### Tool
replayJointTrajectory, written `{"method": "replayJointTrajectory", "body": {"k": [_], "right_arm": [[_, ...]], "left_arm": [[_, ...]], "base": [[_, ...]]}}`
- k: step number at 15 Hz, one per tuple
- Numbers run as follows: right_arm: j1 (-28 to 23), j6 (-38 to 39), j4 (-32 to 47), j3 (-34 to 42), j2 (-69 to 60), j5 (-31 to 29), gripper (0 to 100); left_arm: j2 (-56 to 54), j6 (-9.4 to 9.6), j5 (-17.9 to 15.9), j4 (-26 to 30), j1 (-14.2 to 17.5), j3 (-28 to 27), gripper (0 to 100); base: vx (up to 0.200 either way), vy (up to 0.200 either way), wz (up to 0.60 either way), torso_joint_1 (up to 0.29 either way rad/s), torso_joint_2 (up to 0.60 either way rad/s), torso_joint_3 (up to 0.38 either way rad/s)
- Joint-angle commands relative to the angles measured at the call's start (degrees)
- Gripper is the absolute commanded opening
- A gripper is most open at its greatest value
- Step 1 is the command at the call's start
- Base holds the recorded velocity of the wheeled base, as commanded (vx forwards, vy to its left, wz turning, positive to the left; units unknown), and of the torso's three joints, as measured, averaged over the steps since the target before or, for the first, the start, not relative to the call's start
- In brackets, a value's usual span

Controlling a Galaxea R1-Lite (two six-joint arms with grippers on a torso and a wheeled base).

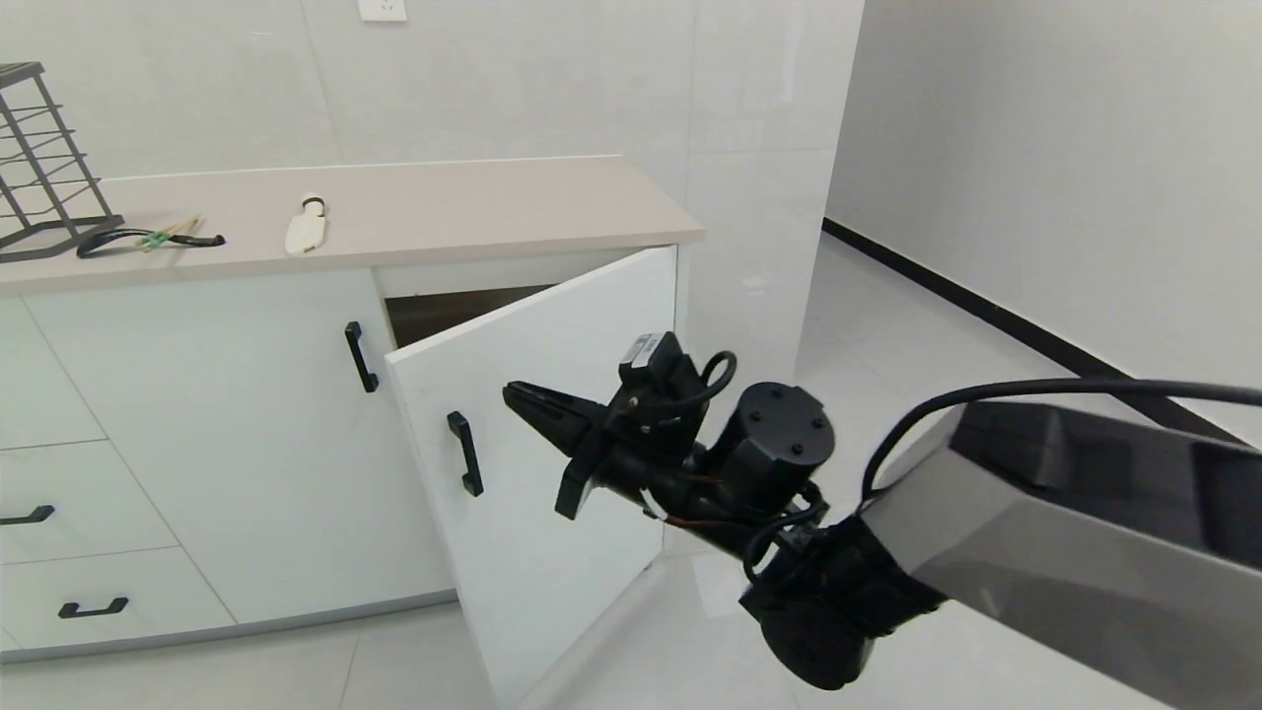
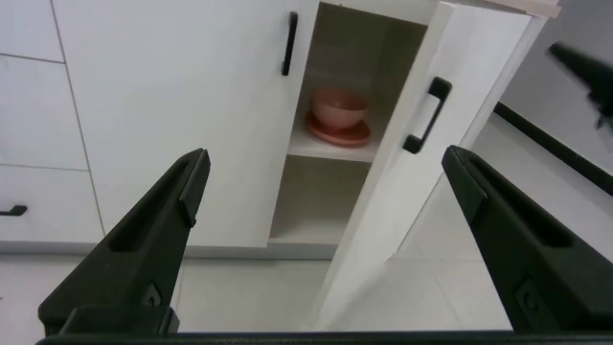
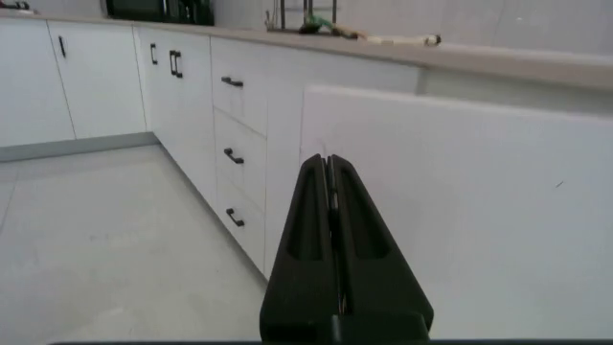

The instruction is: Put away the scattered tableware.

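Tableware lay loose on the desk (image 1: 473,202): a pale utensil (image 1: 306,229) near the middle, and farther left a black utensil (image 1: 148,240) with chopsticks (image 1: 170,232) touching or crossing it, just beside a wire rack (image 1: 44,163). None of it was held.

Below the desk, a white cupboard door (image 1: 552,394) stood partly open, its black handle (image 1: 465,454) facing outward. Inside, a pink bowl (image 2: 339,107) sat on a pink plate (image 2: 339,132) on the shelf (image 2: 326,151).

The right end effector (image 1: 513,394) was clenched, grasping nothing, and pointed at the door's outer face just beside the handle. Whether it touched the door could not be told. The left end effector (image 2: 326,163) was released, fingers wide apart, low in front of the cupboard and aimed at the gap.

The step in hand appeared to be getting the cupboard open, before any piece was collected. The next move probably called for swinging the door wider so it cleared the shelf, then raising an arm to the desk. The pale utensil was the nearest piece to take.
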Motion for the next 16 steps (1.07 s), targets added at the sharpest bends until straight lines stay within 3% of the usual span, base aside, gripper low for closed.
{"method": "replayJointTrajectory", "body": {"k": [1,2,3,4,5,6,7,8,10,13,15,16], "right_arm": [[-3.28,0.48,-0.08,20.19,-23.83,-0.96,0],[-5.39,0.57,-0.08,29.50,-32.35,-1.22,0],[-6.45,0.57,-0.08,33.99,-36.04,-1.66,0],[-11.37,0.57,-0.08,46.91,-45.62,-2.46,0],[-14.62,0.57,-0.08,52.18,-49.40,-2.46,0],[-26.14,0.48,-0.08,59.21,-58.28,-2.19,0],[-29.12,0.66,0.09,59.21,-60.30,-2.19,0],[-42.48,0.22,6.69,59.21,-74.36,-0.61,0],[-42.66,-1.28,20.75,59.21,-94.84,3.70,0],[-41.52,-7.16,56.17,59.21,-129.47,10.55,0],[-42.57,-6.46,53.71,59.21,-126.84,10.29,0],[-46.70,-5.32,59.86,59.21,-127.10,10.46,0]], "left_arm": [[-0.02,0.01,0.42,-0.11,0.01,0.01,100],[-0.02,0.01,0.42,-0.02,0.01,0.01,100],[-0.02,0.01,0.42,-0.11,0.01,0.01,100],[-0.02,-0.07,0.42,-0.11,0.01,0.01,100],[-0.02,-0.07,0.42,-0.02,0.01,0.01,100],[-0.02,-0.07,0.42,-0.02,0.01,0.01,100],[-0.02,-0.07,0.42,-0.02,0.01,0.01,100],[-0.02,-0.07,0.42,-0.11,0.01,0.01,100],[-0.02,-0.25,0.42,-0.11,0.01,0.01,100],[-0.02,-1.04,0.42,-0.11,0.01,0.01,100],[-0.02,-1.39,0.33,-0.02,0.01,-0.08,100],[-0.02,-1.48,0.33,-0.11,0.01,-0.08,100]], "base": [[0.000,0.000,0.00,0.000,0.00,0.000],[0.000,0.000,0.00,0.000,0.00,0.000],[0.000,0.000,0.00,0.000,0.00,0.000],[0.000,0.000,0.00,0.000,0.00,0.000],[0.000,0.000,0.00,0.000,0.00,0.000],[0.000,0.000,0.00,0.000,0.00,0.000],[0.000,0.000,0.00,0.000,0.00,0.000],[0.000,0.000,0.00,0.000,0.00,0.000],[0.000,0.000,0.00,0.000,0.00,0.000],[0.000,0.000,0.00,0.000,0.00,0.000],[0.000,0.000,0.00,0.000,0.00,0.000],[0.000,0.000,0.00,0.000,0.00,0.000]]}}
